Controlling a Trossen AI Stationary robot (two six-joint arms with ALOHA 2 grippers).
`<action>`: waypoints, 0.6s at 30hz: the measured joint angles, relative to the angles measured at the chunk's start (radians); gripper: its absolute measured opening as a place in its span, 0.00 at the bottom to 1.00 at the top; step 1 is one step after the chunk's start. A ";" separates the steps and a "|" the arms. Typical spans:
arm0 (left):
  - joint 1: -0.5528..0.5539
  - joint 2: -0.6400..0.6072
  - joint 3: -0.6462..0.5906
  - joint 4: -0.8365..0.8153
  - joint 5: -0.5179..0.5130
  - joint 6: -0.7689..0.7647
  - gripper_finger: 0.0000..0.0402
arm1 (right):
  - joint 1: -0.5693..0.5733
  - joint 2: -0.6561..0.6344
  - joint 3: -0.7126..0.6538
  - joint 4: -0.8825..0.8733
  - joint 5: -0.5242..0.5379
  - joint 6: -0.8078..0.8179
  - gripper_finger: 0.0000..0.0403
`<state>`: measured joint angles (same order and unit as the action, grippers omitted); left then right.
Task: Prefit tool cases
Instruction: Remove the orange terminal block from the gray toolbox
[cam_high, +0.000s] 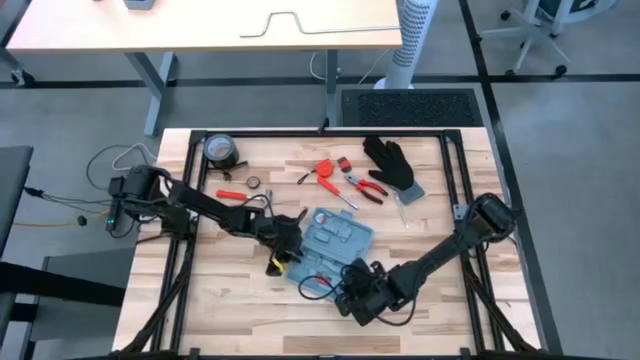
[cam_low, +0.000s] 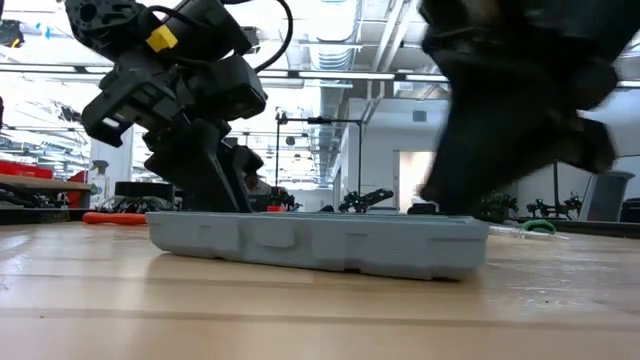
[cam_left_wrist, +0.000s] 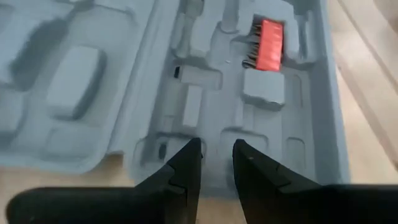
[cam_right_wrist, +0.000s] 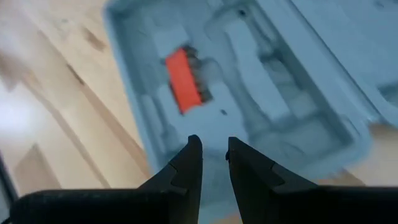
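The light-blue tool case (cam_high: 336, 240) lies open and flat on the wooden table, both moulded halves facing up. An orange-red bit holder (cam_left_wrist: 270, 40) (cam_right_wrist: 183, 81) sits in one of its slots. My left gripper (cam_high: 287, 250) (cam_left_wrist: 217, 149) points down over the case's left edge. My right gripper (cam_high: 352, 283) (cam_right_wrist: 213, 144) points down over its near edge. On both, the fingers stand close together with only a narrow slit and nothing between them. In the low view the left gripper (cam_low: 215, 170) reaches down to the case (cam_low: 320, 240). My left gripper comes at the case's left rim (cam_left_wrist: 186, 158) from above, slanting. I cannot tell whether its fingertips touch the plastic. My right gripper hangs over the case's near rim (cam_right_wrist: 186, 155) from above, and I cannot tell whether it touches.
Behind the case lie a black glove (cam_high: 390, 160), red-handled pliers (cam_high: 365, 187), a red tool (cam_high: 325, 170), a round tape measure (cam_high: 222, 150) and a red screwdriver (cam_high: 232, 195). A black cable loop (cam_high: 318, 287) lies near the case's front. Bare wood shows along the near edge.
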<state>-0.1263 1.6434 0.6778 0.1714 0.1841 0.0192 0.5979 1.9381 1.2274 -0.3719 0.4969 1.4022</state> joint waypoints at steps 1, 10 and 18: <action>-0.005 0.012 0.003 0.000 0.002 -0.007 0.21 | 0.003 0.000 -0.002 -0.021 -0.004 0.012 0.22; -0.058 0.034 0.002 -0.011 0.049 -0.102 0.21 | -0.086 -0.004 -0.096 0.045 -0.053 -0.040 0.22; -0.056 0.027 0.000 -0.028 0.022 -0.114 0.21 | -0.087 -0.052 -0.106 0.046 -0.045 -0.150 0.22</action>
<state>-0.1825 1.6699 0.6780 0.1429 0.2056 -0.0948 0.5111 1.8865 1.1210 -0.3261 0.4522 1.2521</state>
